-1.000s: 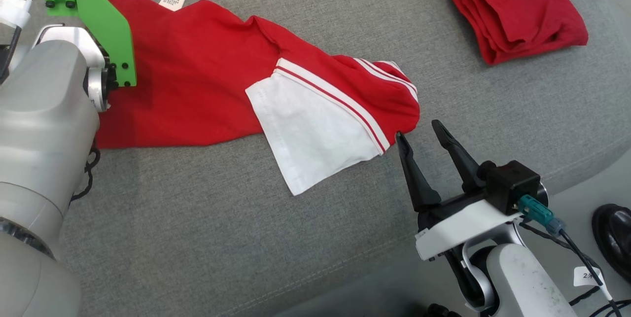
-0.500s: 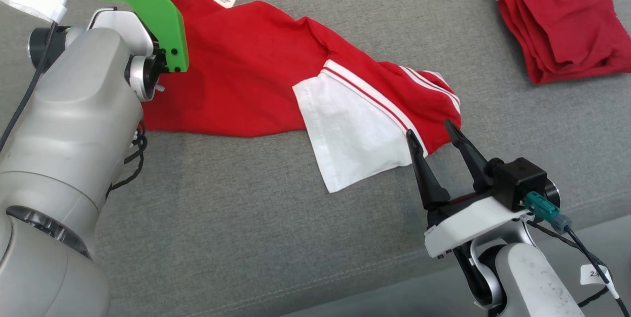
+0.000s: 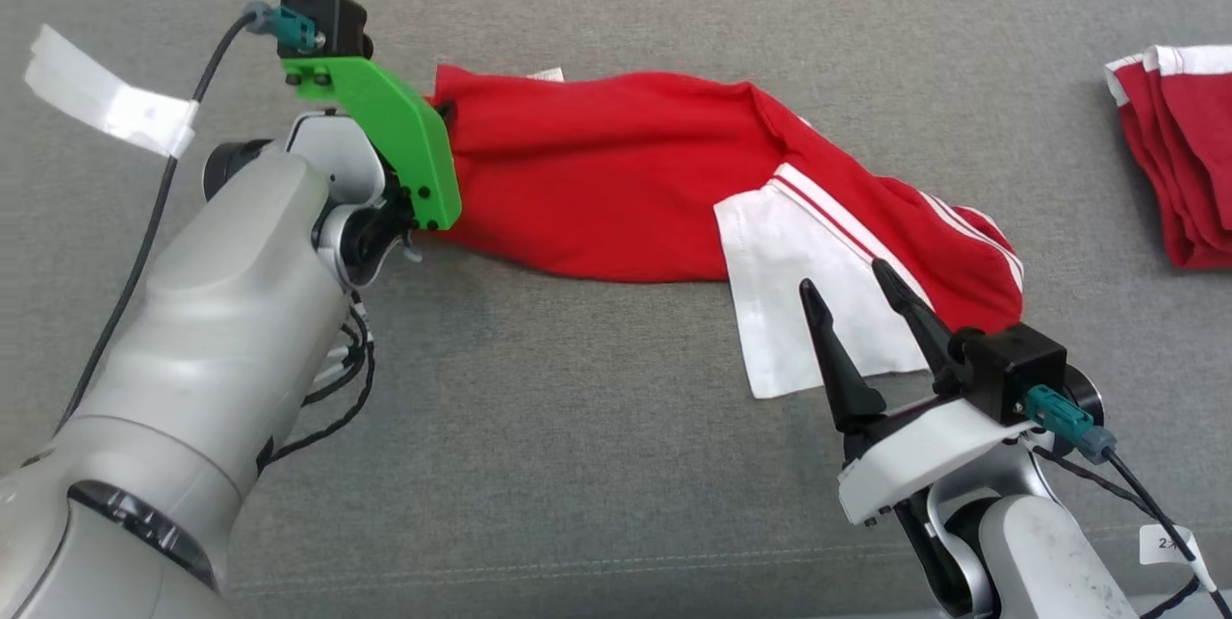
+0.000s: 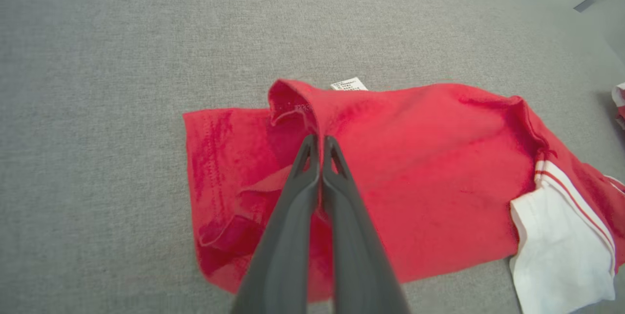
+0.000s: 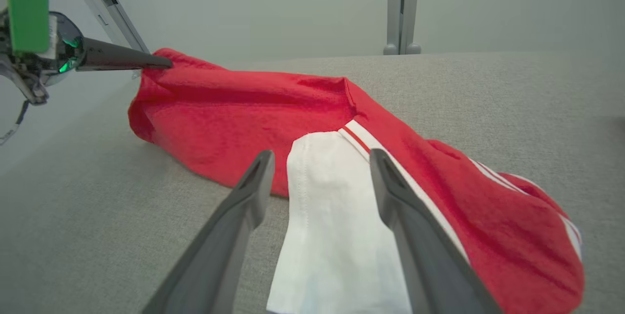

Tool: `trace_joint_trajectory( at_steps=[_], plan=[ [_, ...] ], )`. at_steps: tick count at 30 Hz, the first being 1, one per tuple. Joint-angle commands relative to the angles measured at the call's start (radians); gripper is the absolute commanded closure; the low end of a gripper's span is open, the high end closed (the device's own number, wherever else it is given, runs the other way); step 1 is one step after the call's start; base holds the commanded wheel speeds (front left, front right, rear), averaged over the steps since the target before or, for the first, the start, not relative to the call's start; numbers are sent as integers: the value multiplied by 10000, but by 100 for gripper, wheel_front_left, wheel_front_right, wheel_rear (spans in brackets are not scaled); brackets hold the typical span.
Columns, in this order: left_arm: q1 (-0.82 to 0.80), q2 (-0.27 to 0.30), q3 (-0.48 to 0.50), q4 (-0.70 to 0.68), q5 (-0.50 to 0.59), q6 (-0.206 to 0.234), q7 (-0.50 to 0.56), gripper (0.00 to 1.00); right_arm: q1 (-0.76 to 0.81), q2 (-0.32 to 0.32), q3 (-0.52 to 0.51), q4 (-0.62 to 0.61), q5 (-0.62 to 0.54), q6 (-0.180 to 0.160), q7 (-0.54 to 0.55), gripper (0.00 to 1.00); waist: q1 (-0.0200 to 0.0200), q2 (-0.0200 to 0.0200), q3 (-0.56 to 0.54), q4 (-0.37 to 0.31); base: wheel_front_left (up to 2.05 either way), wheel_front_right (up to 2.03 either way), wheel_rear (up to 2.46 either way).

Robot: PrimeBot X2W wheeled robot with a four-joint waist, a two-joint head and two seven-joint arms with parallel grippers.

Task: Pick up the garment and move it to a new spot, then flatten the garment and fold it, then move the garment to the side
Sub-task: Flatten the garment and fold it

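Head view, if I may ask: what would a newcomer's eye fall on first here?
A red garment lies stretched across the grey surface, its white sleeve at the right end. The left gripper is shut on the garment's lifted left edge, while the right gripper stands open at the sleeve. A folded red pile sits at the far right edge.

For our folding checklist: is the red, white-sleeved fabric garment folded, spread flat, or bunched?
Bunched: the red fabric garment lies rumpled, unfolded, its white sleeve splayed out, one edge pinched by the left end effector.
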Motion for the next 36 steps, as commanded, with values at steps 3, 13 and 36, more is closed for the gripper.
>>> trace_joint_trajectory(
  at_steps=[3,13,36],
  plan=[
    [773,557,-230,-615,184,18,-185,100,262,-28,-65,-75,-26,-11,105,0,0,0,-815,1051,0,0,0],
    [3074,2017,-585,-2937,265,989,-368,100,414,-28,-231,-209,-27,-11,206,0,0,0,-989,1262,0,0,0],
    [6298,3645,-358,-6172,-291,3493,-948,0,534,-28,-77,-88,114,-11,244,0,0,0,-1560,1261,0,0,0]
  ],
)
